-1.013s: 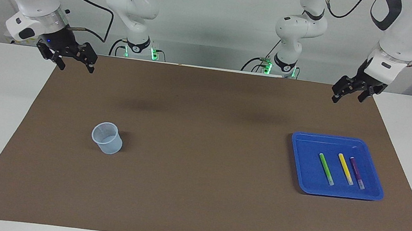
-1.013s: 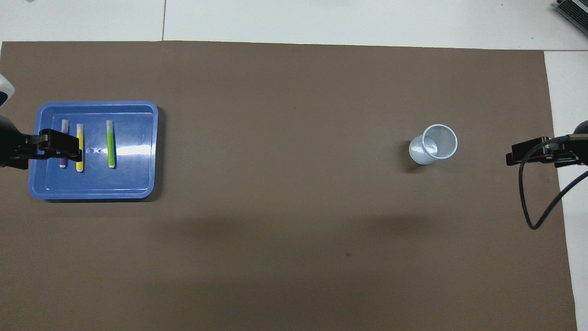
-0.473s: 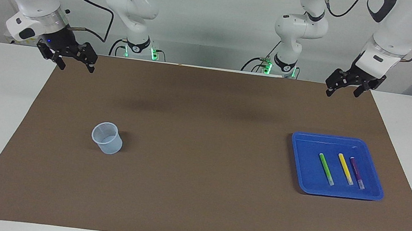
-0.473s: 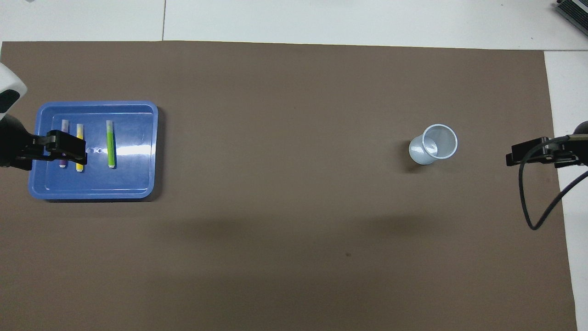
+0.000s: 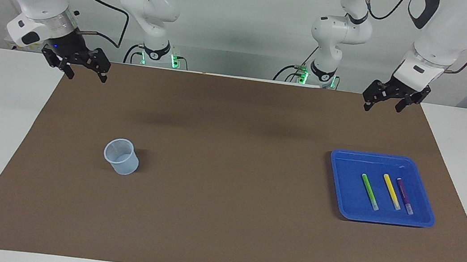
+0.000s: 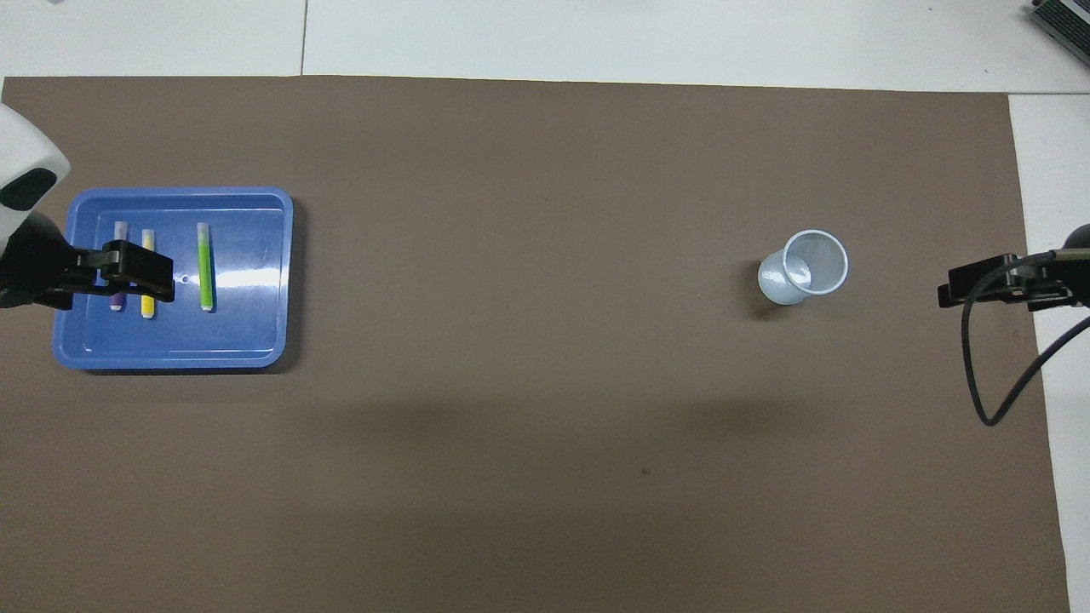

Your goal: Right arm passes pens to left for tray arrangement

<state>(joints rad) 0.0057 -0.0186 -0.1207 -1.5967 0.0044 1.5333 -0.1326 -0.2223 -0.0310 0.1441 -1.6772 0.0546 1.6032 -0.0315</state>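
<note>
Both grippers hang empty with jaws apart: left gripper [image 5: 384,101] over the tray's side of the mat, right gripper [image 5: 80,69] over the cup's side. The three pens [image 5: 391,192] lie side by side in the tray [image 5: 340,161]; the cup [image 5: 121,156] seems empty. Judged finished: park clear, leaving the pens alone.

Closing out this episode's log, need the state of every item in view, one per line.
Tray: flat on the mat, holding three pens.
Green pen: lying in tray.
Yellow pen: lying in tray.
Purple pen: lying in tray.
Cup: upright, empty.
Left end effector: open, raised, empty.
Right end effector: open, raised, empty.
</note>
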